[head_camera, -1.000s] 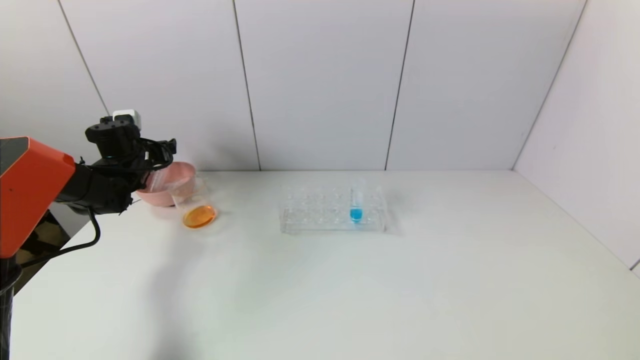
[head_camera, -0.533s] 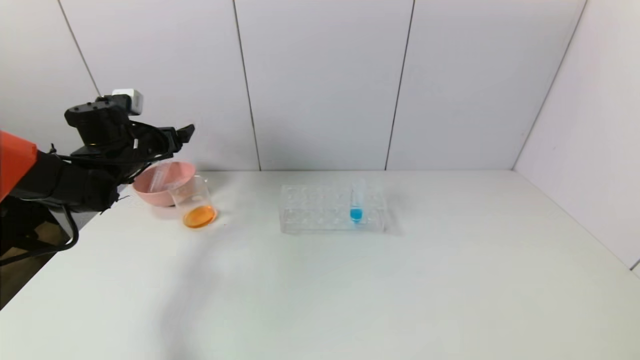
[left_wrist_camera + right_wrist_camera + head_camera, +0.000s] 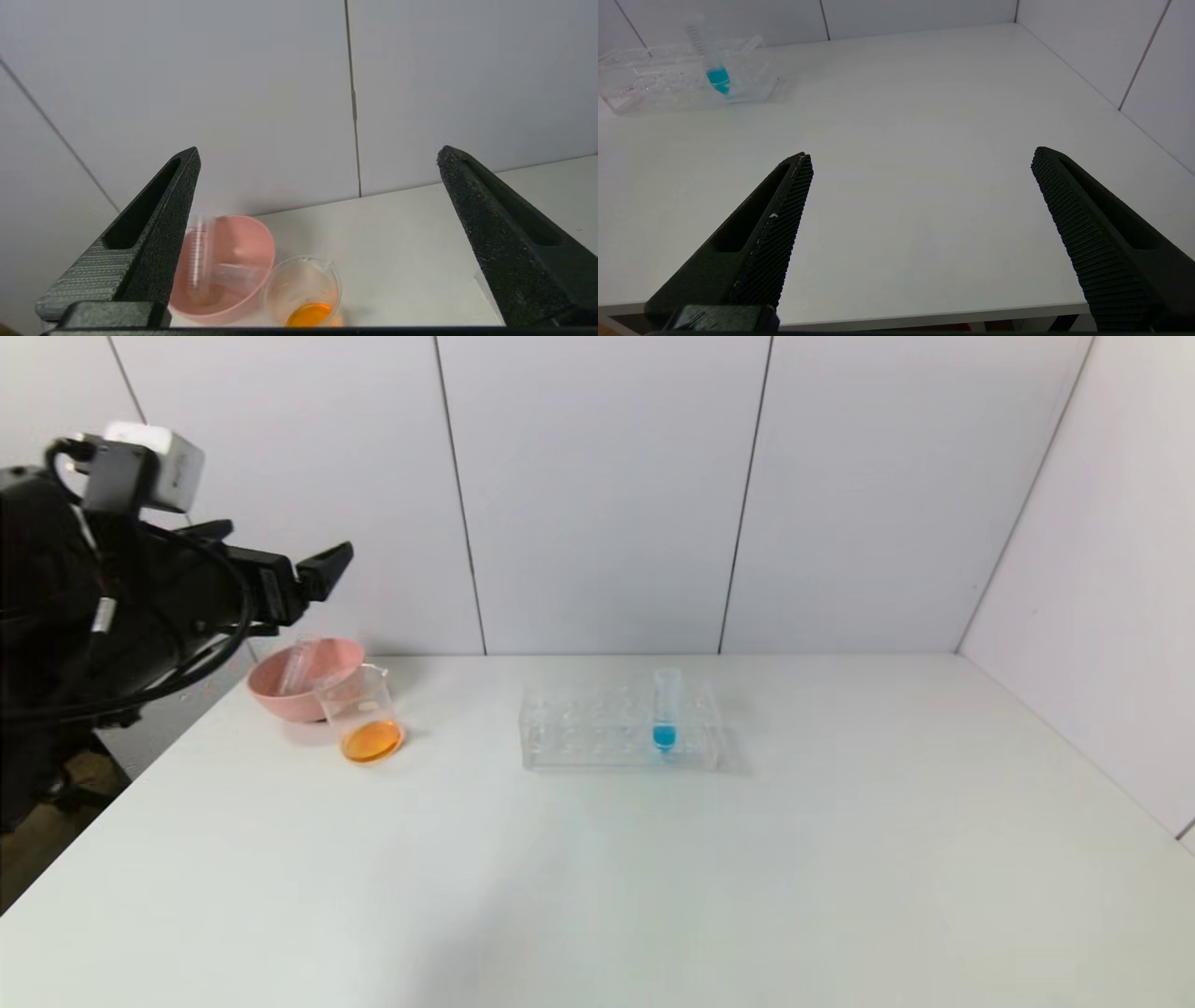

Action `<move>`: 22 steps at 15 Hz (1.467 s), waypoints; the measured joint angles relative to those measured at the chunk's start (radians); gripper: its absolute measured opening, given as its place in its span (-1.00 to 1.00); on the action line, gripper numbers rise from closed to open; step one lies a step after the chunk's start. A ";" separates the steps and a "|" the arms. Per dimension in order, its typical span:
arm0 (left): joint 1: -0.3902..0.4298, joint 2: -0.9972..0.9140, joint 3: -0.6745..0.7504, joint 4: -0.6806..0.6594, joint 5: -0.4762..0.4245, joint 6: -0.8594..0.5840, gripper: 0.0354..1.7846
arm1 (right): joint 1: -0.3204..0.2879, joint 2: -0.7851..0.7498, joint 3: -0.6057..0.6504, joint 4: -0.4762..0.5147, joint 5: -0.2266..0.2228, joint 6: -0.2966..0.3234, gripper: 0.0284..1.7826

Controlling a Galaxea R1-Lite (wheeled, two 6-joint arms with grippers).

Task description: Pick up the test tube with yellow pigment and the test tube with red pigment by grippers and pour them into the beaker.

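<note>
While left gripper (image 3: pixel 322 565) hangs high above table's far-left corner, jaws spread wide, nothing held. Beaker (image 3: pixel 364 714) upright on table (image 3: pixel 653 877) below it, orange liquid pooled in bottom, touching near-right side of pink bowl (image 3: pixel 299 695). Two empty clear tubes (image 3: pixel 201 261) in bowl, one leaning on rim, one lying across. Rack (image 3: pixel 597 728) well right of beaker, blue-tipped tube (image 3: pixel 665 714) upright in it. Right gripper (image 3: pixel 920 186) low at near table edge, jaws wide apart, empty.
</note>
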 joint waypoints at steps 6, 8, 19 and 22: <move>0.000 -0.573 0.045 0.367 0.067 0.093 0.98 | 0.000 0.000 0.000 0.000 0.000 0.000 0.92; 0.001 -0.752 0.024 0.539 0.107 0.129 0.98 | 0.000 0.000 0.000 0.000 0.000 0.000 0.92; 0.098 -1.403 0.320 0.817 0.193 0.126 0.98 | 0.000 0.000 0.000 0.000 0.000 0.000 0.92; 0.101 -1.458 0.520 0.758 0.130 -0.101 0.98 | 0.000 0.000 0.000 0.000 0.000 0.000 0.92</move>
